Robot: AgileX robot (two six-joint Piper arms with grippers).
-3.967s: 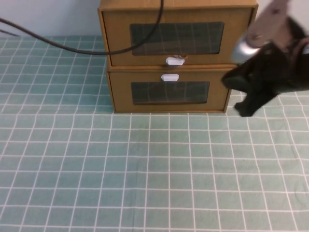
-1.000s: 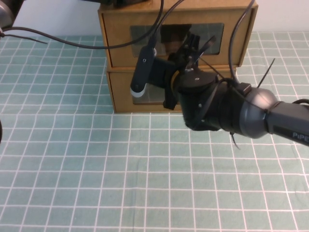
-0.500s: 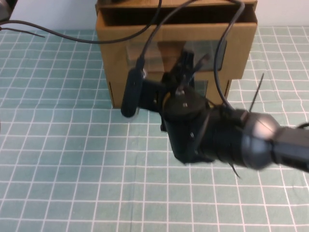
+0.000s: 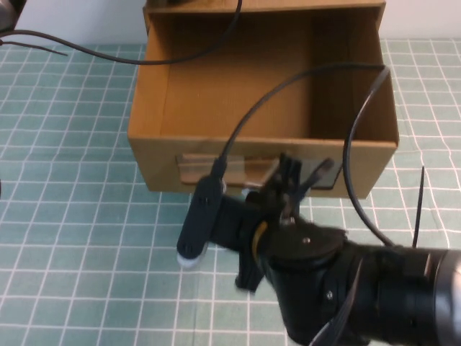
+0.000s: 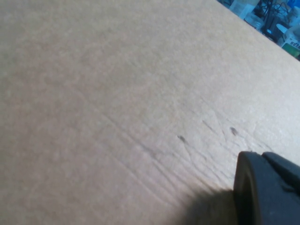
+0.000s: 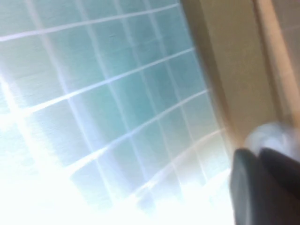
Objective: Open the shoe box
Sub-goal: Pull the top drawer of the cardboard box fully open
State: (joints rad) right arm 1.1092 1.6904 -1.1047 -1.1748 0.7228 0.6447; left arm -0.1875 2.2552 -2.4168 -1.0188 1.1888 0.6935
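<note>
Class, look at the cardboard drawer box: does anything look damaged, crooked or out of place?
Nothing looks damaged or spilled. The upper drawer stands pulled far out and empty, and a black cable crosses it. The right gripper is at its front, shut on the handle; the left gripper sits close over plain cardboard.

I can't read any text, brand, number or sign on my feeds. At the upper right of the left wrist view, the background packages (image 5: 287, 33) carry patches of white and green print, but they are too blurred for me to make out
</note>
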